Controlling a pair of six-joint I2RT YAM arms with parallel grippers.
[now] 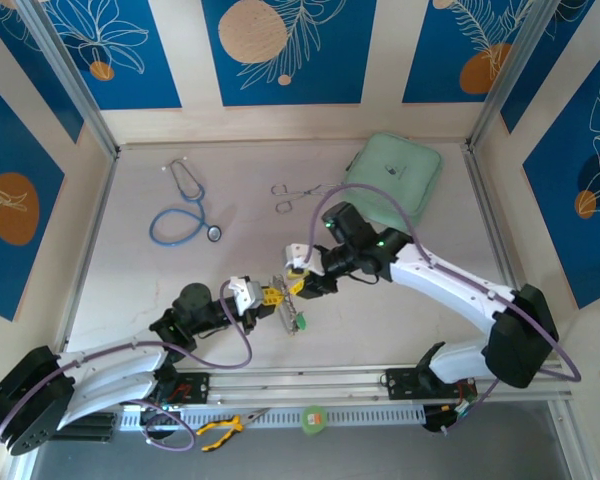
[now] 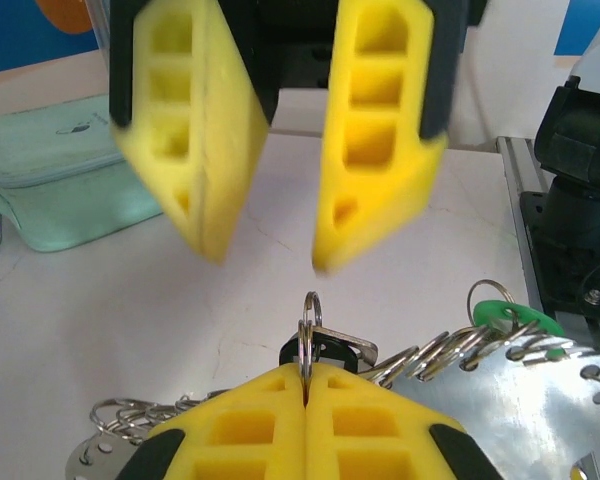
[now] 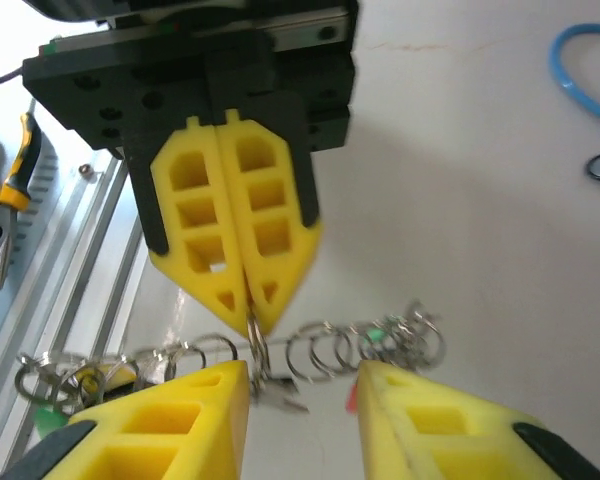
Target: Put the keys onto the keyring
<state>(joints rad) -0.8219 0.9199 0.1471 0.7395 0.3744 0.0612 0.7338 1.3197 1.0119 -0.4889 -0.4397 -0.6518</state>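
In the top view, the left gripper (image 1: 272,297) and the right gripper (image 1: 298,286) meet tip to tip near the front of the pale table (image 1: 160,290). The keyring (image 1: 289,311), a pale grey flat metal piece hung with small rings, hangs just below them, with a green-headed key (image 1: 302,322) at its near end. A blue-tubed stethoscope (image 1: 185,215), steel forceps (image 1: 295,192) and a mint-green zip pouch (image 1: 395,185) lie well apart from it at the back. In the left wrist view, the left gripper (image 2: 307,372) has its yellow fingers pressed together on a small steel split ring (image 2: 309,318) that stands upright, with a black-headed key (image 2: 328,351) just behind it. The right gripper (image 2: 270,258) hangs above with its jaws spread and nothing between them. The keyring (image 2: 540,395) is held up off the table, its holed rim carrying rings and the green-headed key (image 2: 510,316). In the right wrist view, the right gripper (image 3: 300,378) stands apart and empty. The left gripper (image 3: 248,315) pinches the small steel split ring (image 3: 257,352) amid a row of rings, and yellow-handled pliers (image 3: 0,205) lie beyond the rail.
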